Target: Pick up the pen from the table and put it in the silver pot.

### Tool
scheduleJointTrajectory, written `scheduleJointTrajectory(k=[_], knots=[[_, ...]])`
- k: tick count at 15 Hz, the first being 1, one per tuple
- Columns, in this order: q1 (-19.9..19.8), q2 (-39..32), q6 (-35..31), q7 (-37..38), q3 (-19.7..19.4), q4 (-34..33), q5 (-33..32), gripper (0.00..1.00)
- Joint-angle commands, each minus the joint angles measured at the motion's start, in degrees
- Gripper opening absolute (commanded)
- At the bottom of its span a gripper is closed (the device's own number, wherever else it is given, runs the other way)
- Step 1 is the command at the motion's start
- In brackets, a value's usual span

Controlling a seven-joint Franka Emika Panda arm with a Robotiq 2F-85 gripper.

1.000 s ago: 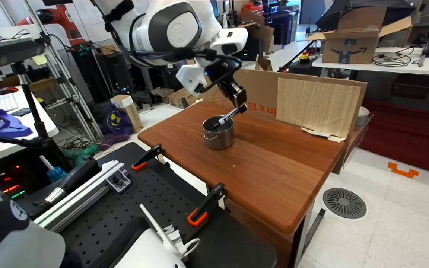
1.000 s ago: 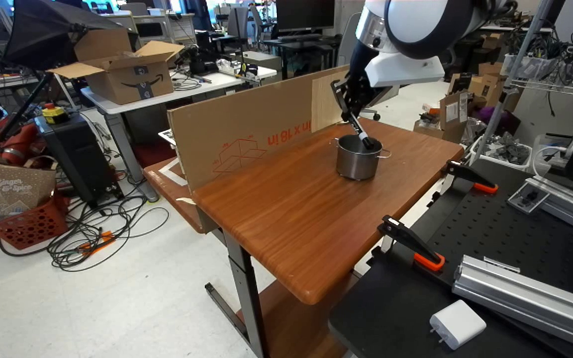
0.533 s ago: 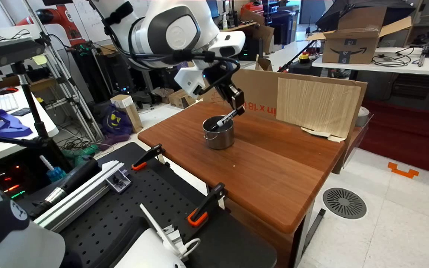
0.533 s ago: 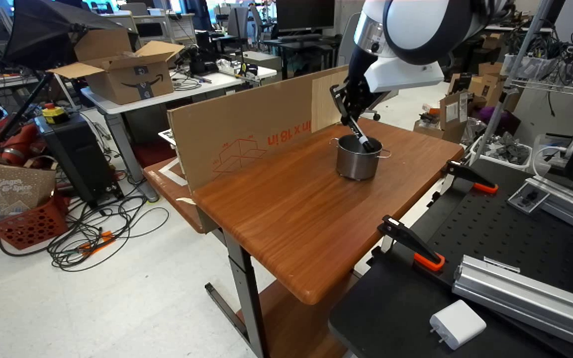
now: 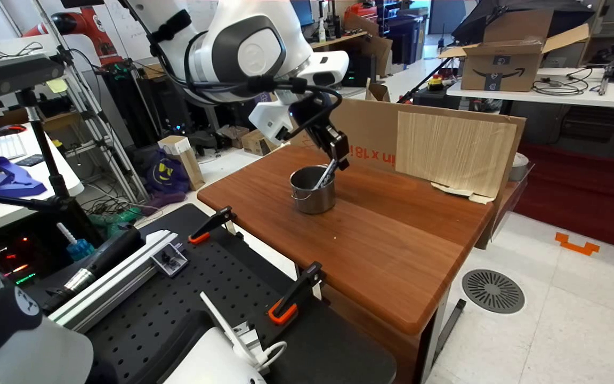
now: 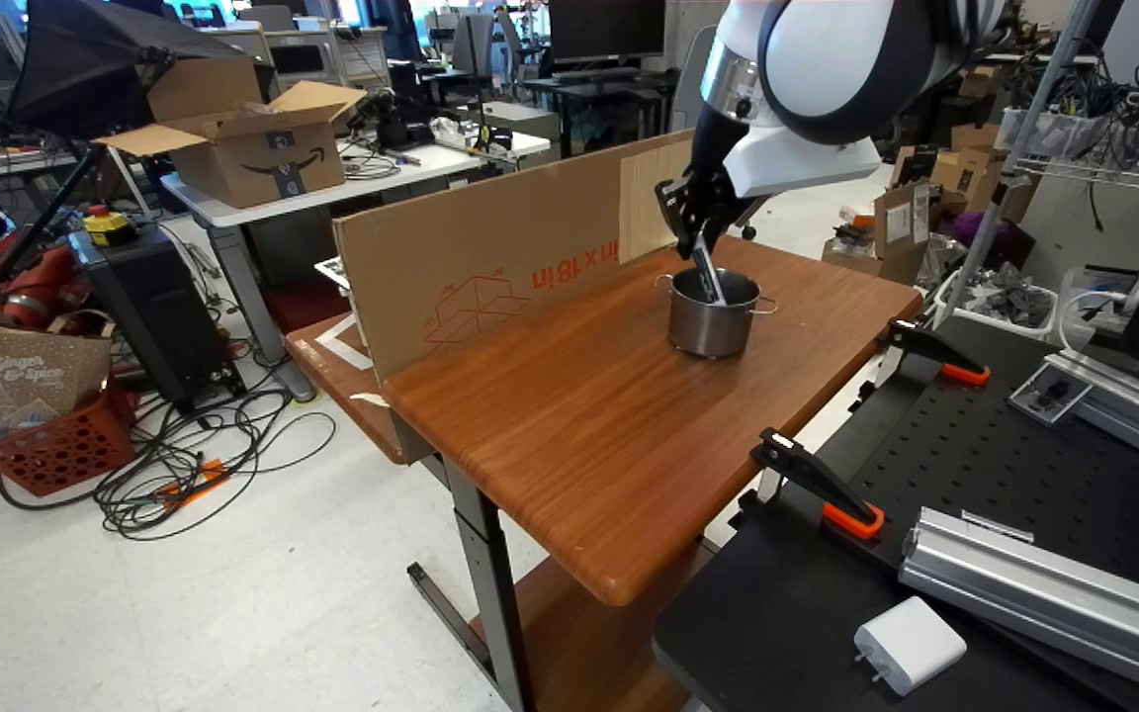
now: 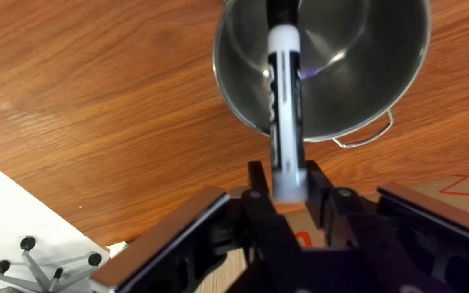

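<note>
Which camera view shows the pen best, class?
The wrist view: the pen appears largest, its white and black sections plain, though the picture's top crops its dark end. Both exterior views show it small, slanting into the silver pot, lower end unseen.

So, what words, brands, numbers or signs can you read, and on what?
"KA", cut off: robot body.
"in x 18 in", upside down: cardboard panel.
"Ginger & Spice": brown package.
Curved arrow: open box.
Too blurred: lettering on the pen.
Too small: panel's cube markings, whiteboard writing, other background print.
</note>
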State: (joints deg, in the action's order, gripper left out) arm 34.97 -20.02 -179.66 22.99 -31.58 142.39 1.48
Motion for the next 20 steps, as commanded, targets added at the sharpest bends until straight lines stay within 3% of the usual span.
scheduleJointTrajectory(k=[1, 6, 7, 14, 19, 20], knots=[[1.73, -0.75, -0.15, -0.05, -1.67, -0.43, -0.83, 0.62], [1.12, -0.23, 0.47, -0.39, -1.16, -0.57, -0.75, 0.98], [0.98, -0.08, 0.51, -0.46, -1.04, -0.54, -0.73, 1.0], [1.02, 4.34, 1.19, -2.13, -2.42, 1.05, -1.39, 1.0], [0.89, 12.36, 2.89, -5.98, -3.97, 3.39, -2.1, 1.0], [0.28, 8.05, 0.61, -4.49, -2.77, 1.27, -0.09, 1.0]])
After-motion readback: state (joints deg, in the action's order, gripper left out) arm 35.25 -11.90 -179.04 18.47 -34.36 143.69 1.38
